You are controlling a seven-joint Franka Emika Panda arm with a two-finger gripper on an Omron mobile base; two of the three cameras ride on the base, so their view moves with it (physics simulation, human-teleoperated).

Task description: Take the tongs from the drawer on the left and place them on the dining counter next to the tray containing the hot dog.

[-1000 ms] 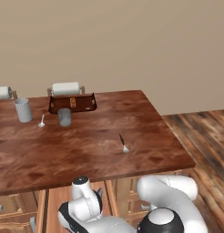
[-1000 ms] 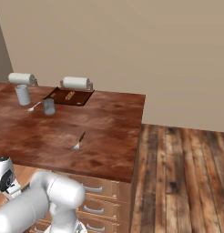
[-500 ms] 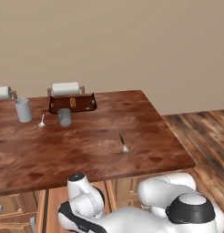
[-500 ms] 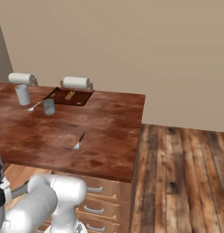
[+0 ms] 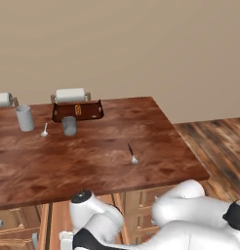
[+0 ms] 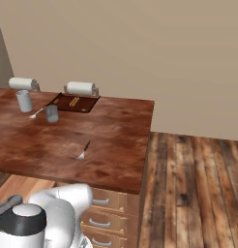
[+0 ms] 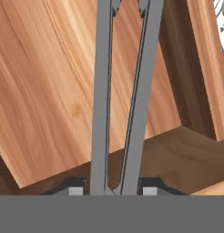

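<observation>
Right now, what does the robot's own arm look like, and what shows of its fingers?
The arm is glossy white, built of rounded, bulbous segments with dark joint sections and a black cap. No cables are visible. In the hand view the fingers are small dark tips with pale grey pads.

Kitchen: dining counter [image 5: 92, 156], drawers [image 6: 109, 224]

The tongs [image 7: 125, 91] look like smooth grey metal with a dull, matt finish. Behind them the drawer [image 7: 50, 91] is pale plain wood with a clear flowing grain, lightly satin. The dining counter [image 5: 92, 156] is reddish-brown wood with a glossy polished top. The tray [image 5: 77, 111] is dark brown and matt. The floor [image 6: 193, 184] is darker wooden planks with a rougher look. One cup seems textured grey, the other see-through grey glass
</observation>
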